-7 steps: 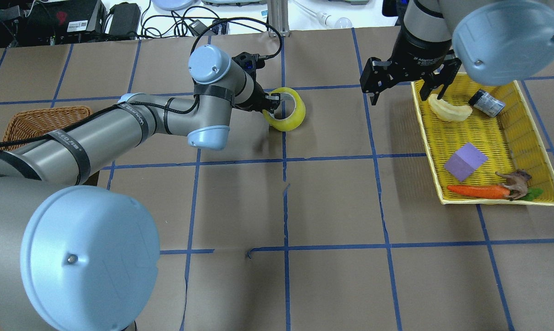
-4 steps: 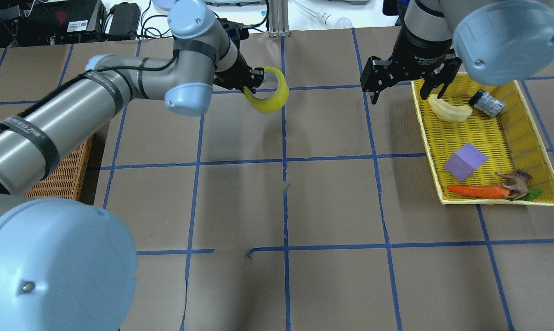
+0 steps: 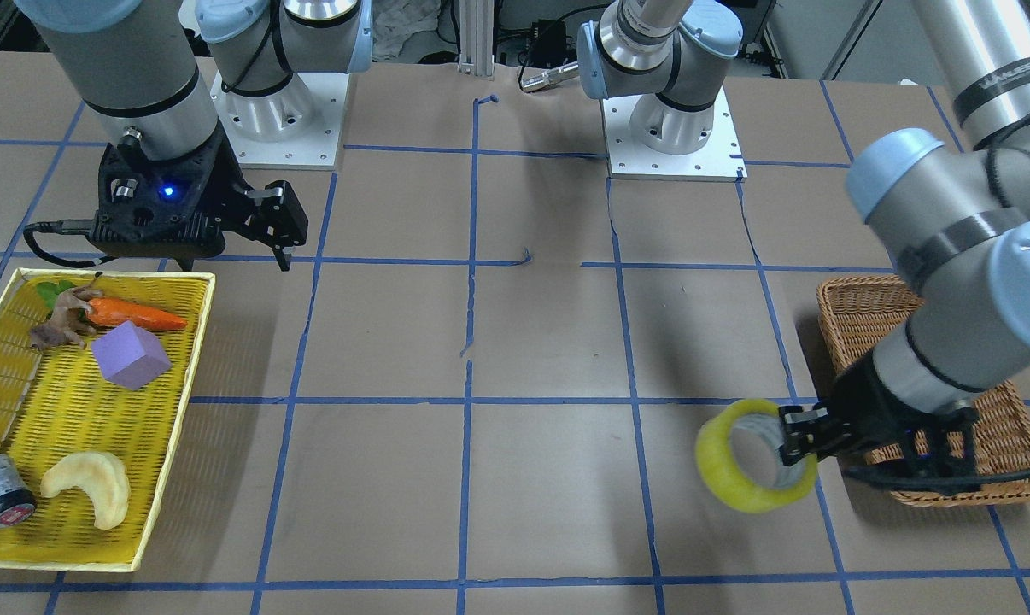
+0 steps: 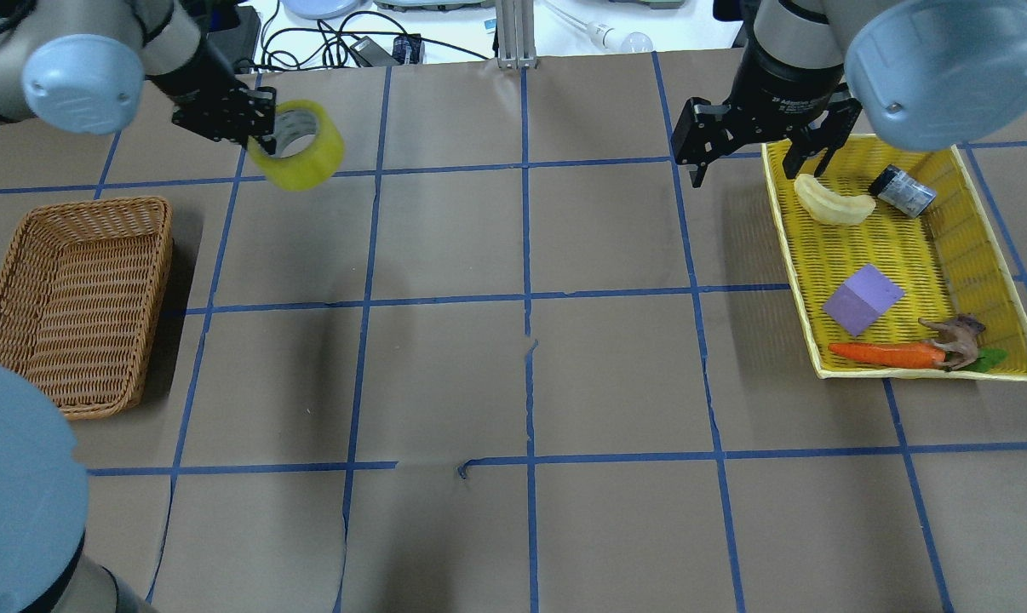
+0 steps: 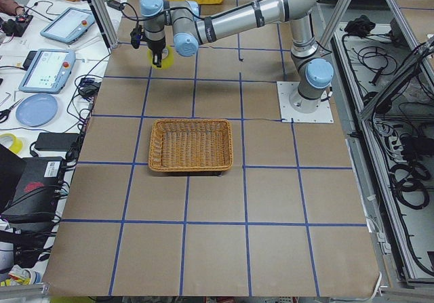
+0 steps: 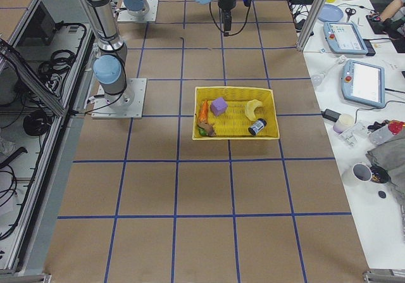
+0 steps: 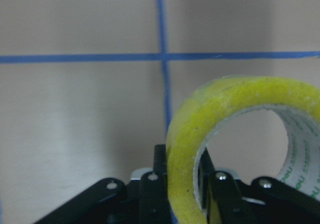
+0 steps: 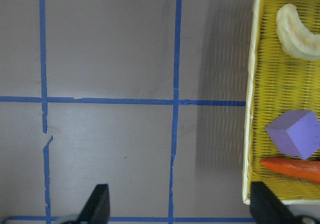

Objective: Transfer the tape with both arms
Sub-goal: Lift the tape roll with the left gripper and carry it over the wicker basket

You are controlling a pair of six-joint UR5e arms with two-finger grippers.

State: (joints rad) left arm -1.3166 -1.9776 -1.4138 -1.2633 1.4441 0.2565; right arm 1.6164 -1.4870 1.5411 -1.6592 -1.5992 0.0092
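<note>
Left pincer clamping tape, green print on core illegible

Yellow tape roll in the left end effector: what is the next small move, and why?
Probably swing the left end effector back toward the robot and to its left, until the translucent yellow tape roll hangs over the brown wicker basket. The end effector clamps the roll by its wall, apparently off the table, beyond the basket's far rim rather than above it.

Glossy translucent tape; woven wicker basket; table seemingly matt paper.
</note>
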